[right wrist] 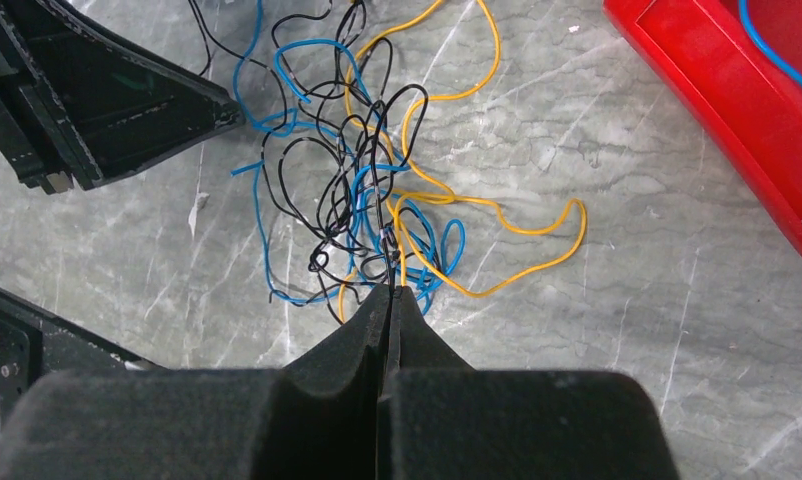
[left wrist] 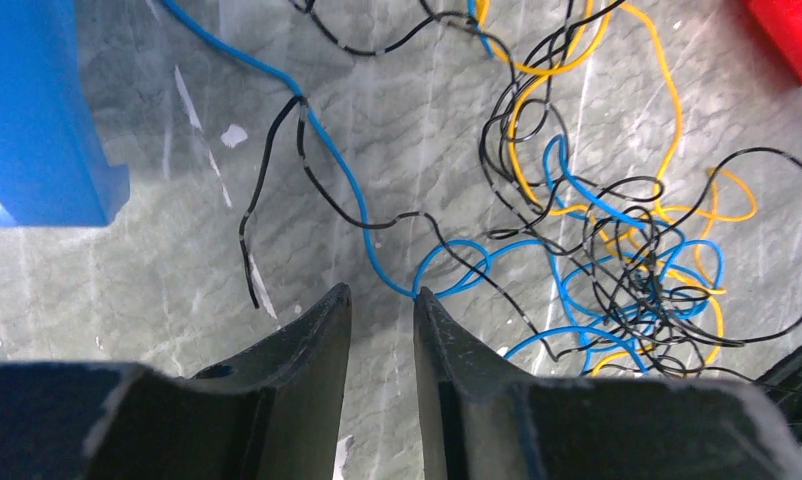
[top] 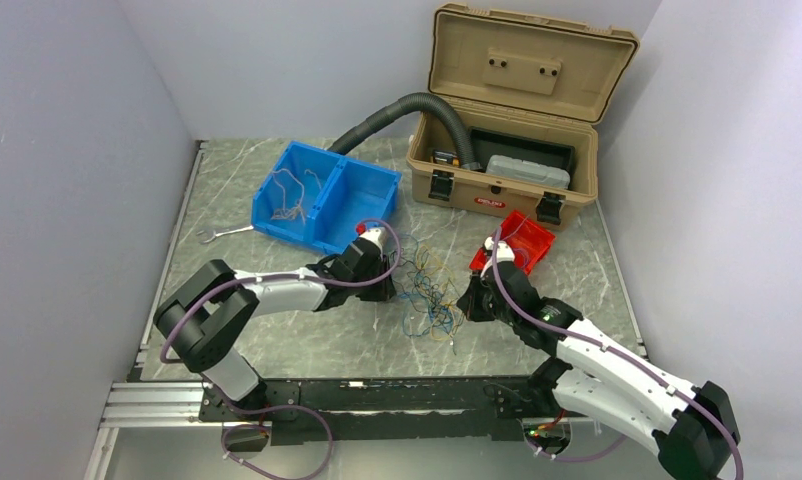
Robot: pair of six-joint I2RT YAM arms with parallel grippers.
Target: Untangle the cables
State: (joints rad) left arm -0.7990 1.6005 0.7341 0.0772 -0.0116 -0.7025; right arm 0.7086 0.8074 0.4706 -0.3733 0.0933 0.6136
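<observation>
I have two grippers on one loose tangle of cables [top: 427, 290] lying on the table [top: 307, 340] between them. The strands are of three colours, yellow, blue and black. They cross too often in the knot for me to count them.

My left gripper [left wrist: 382, 292] stands with its fingers a narrow gap apart. A blue strand of the tangle [left wrist: 617, 250] runs right up to the tip of one finger, but nothing is clamped. My right gripper [right wrist: 389, 292] has its fingers pressed flat together, and thin strands from the near edge of the tangle [right wrist: 367, 200] run into the seam at the tips.

Around the tangle:
- One blue bin [top: 297, 232] with two compartments sits just behind my left gripper [top: 389, 288]. A small clump of whitish wires [top: 292, 200] lies in its left compartment.
- One red bin [top: 542, 240] sits just behind my right gripper [top: 469, 300]. A single blue wire [right wrist: 777, 50] lies inside it.
- One tan toolbox [top: 497, 190] stands open at the back.
- One black corrugated hose [top: 397, 110] arches from the toolbox to the blue bin.
- One wrench [top: 222, 233] lies left of the blue bin.

Each bin is near the tangle's far corners.
</observation>
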